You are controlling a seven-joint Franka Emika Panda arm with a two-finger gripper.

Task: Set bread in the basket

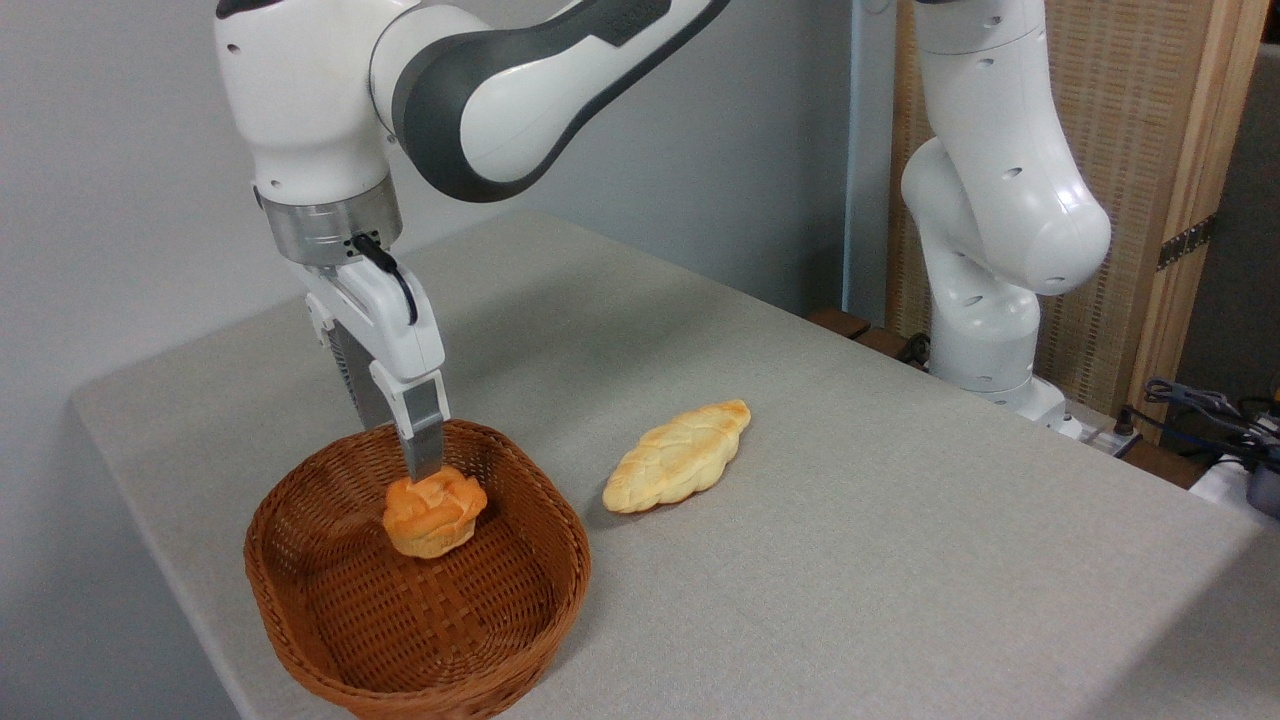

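End effector (424, 478) open just above one bun (434, 514) inside one wicker basket (330, 600); one braided loaf (677, 456) lies beside it on tabletop (900, 560).

pale braided loaf (677, 456), grey table (900, 560)

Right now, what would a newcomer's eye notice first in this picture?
Probably the white arm's gripper reaching down into the brown wicker basket near the table's front left corner, its open fingers just above a small orange-brown bun inside it. Next, a pale braided loaf on the table, right of the basket.
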